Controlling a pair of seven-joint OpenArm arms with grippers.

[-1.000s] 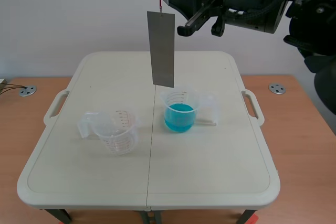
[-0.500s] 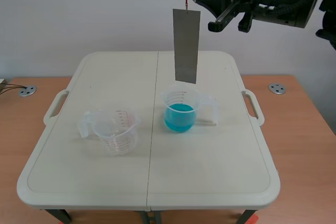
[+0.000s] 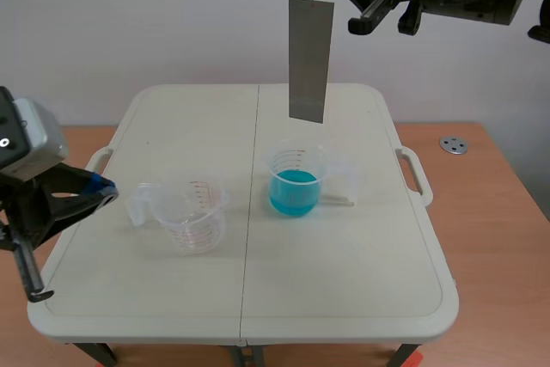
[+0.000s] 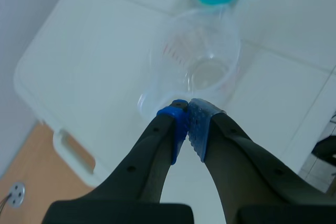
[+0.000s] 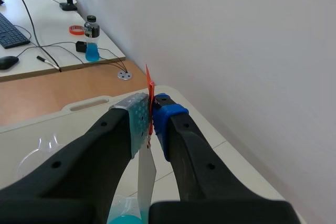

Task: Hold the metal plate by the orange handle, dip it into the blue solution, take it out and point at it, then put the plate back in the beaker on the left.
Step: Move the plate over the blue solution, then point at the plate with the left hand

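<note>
The metal plate (image 3: pixel 310 59) hangs high in the air, a long grey strip nearly upright. Its lower edge is clear above the rim of the beaker of blue solution (image 3: pixel 296 182), so the plate is out of the liquid. At its top is the small orange handle (image 5: pixel 149 106), and the right gripper (image 5: pixel 151 114) is clamped on that handle, one dotted pad pressed to each side. The arm comes in from the right, across the top of the scene.

The blue beaker stands just right of the seam that runs down the middle of the white folding table (image 3: pixel 361 281), with its handle turned to the right. It is roughly two thirds full. Left of the seam, a little nearer, stands the empty beaker (image 3: pixel 193 215), clear plastic with red measuring marks and its handle turned to the left. The two beakers are near each other but apart.

The left gripper (image 4: pixel 186 121) is low at the near left of the table, its blue-padded fingers brought together with nothing between them. The tips point at the empty beaker's handle side and sit just beside it. I cannot tell whether they touch it.

The table stands on a wooden desk (image 3: pixel 507 238), which has a small round metal disc (image 3: pixel 453 144) set into it at the right. Past the right gripper, another desk holds a bottle of blue liquid (image 5: pixel 91 38).
</note>
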